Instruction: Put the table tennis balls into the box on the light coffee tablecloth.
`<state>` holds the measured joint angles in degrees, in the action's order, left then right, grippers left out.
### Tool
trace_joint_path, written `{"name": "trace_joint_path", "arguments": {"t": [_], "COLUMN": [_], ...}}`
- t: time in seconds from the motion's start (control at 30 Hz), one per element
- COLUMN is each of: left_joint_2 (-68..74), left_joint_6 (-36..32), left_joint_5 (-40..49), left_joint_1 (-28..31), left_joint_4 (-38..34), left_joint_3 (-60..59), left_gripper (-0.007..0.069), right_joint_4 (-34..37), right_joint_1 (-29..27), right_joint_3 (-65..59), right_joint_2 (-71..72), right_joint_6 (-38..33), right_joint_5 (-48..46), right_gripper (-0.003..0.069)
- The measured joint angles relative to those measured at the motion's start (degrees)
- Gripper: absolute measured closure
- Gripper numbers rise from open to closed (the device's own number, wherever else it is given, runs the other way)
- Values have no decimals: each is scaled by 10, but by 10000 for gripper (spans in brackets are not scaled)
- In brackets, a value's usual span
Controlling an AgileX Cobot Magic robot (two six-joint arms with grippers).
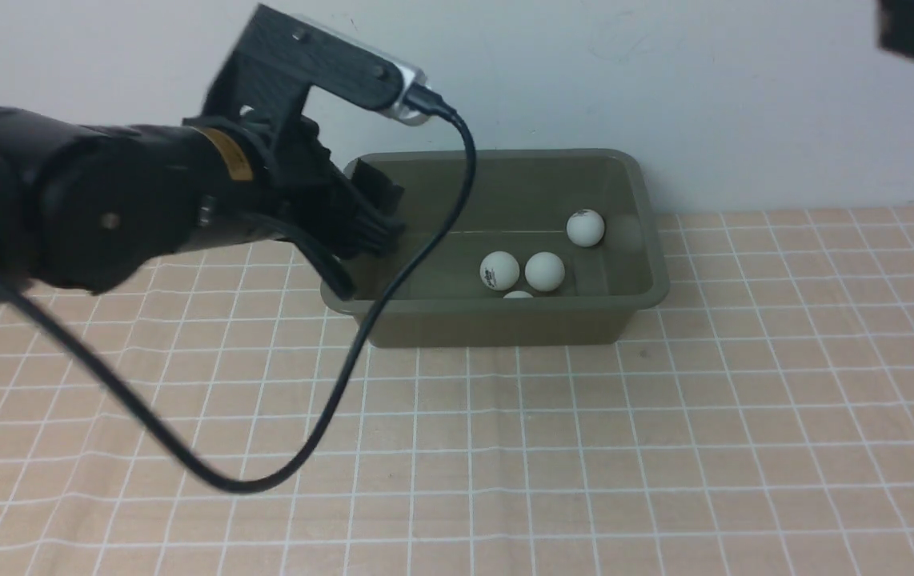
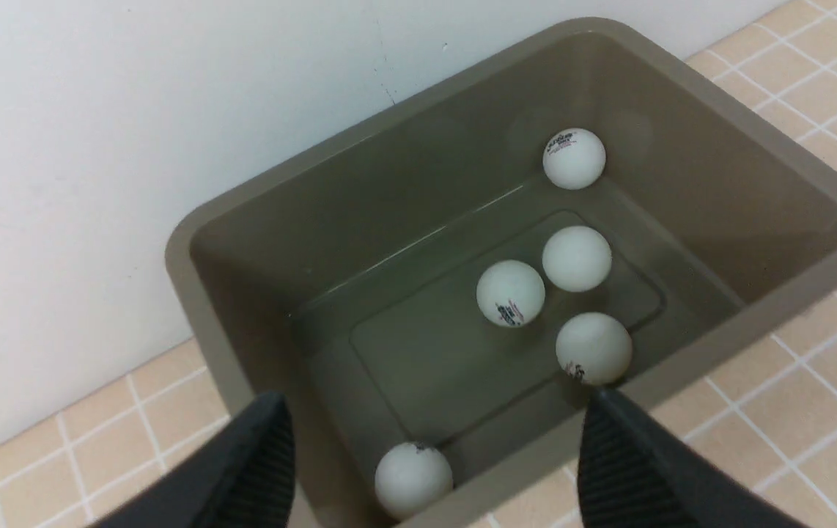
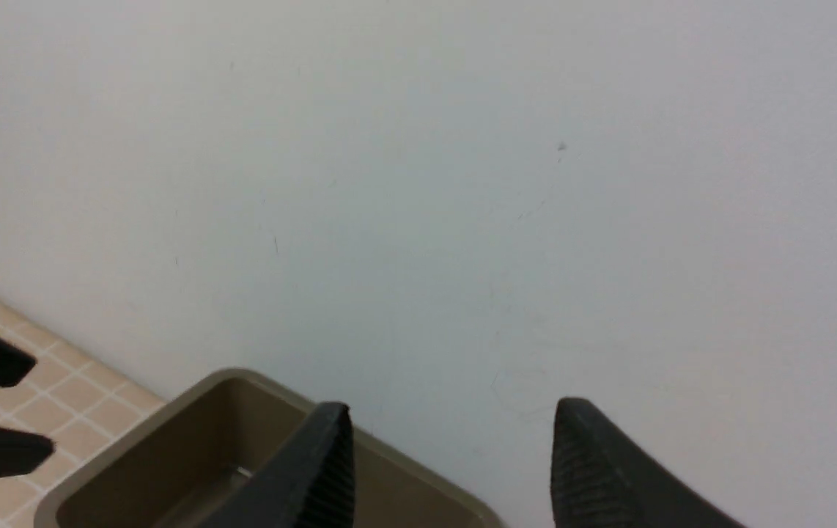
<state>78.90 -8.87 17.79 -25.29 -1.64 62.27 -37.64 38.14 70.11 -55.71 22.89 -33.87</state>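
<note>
White wall [image 1: 665, 80] stood behind the light coffee tablecloth [image 1: 585, 448]. We counted five table tennis balls [image 2: 510, 293] inside the box [image 1: 505, 320] at 12 o'clock — none left outside. Left gripper [image 2: 433, 447] jaws apart, empty; right gripper [image 3: 451, 469] looked parted, empty. Task apparently complete.

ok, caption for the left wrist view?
Open left hand above the box, five table tennis balls inside, none held.

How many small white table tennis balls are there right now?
5, all inside the olive-green plastic box: one by a wall, three clustered on the floor, one at the near corner.
</note>
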Motion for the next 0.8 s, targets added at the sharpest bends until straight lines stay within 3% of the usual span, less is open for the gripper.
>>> {"name": "trace_joint_path", "arguments": {"t": [0.2,0.37,0.57,0.8], "left_joint_2": [-125,-206,-247,-249], "left_joint_6": [-6,-14,-14,-14], "left_joint_5": [103,151,199,244], "left_joint_1": [0,0,0,0], "left_joint_4": [0,3,16,16], "left_joint_3": [0,0,0,0], "left_gripper": [244,267,274,274], "right_joint_4": [71,214,309,323], "right_joint_1": [0,0,0,0], "right_joint_3": [0,-51,-226,-397], "right_joint_2": [87,145,237,376], "right_joint_6": [-61,-186,-229,-229], "right_joint_5": [-48,-113,-45,55], "right_gripper": [312,312,312,312]}}
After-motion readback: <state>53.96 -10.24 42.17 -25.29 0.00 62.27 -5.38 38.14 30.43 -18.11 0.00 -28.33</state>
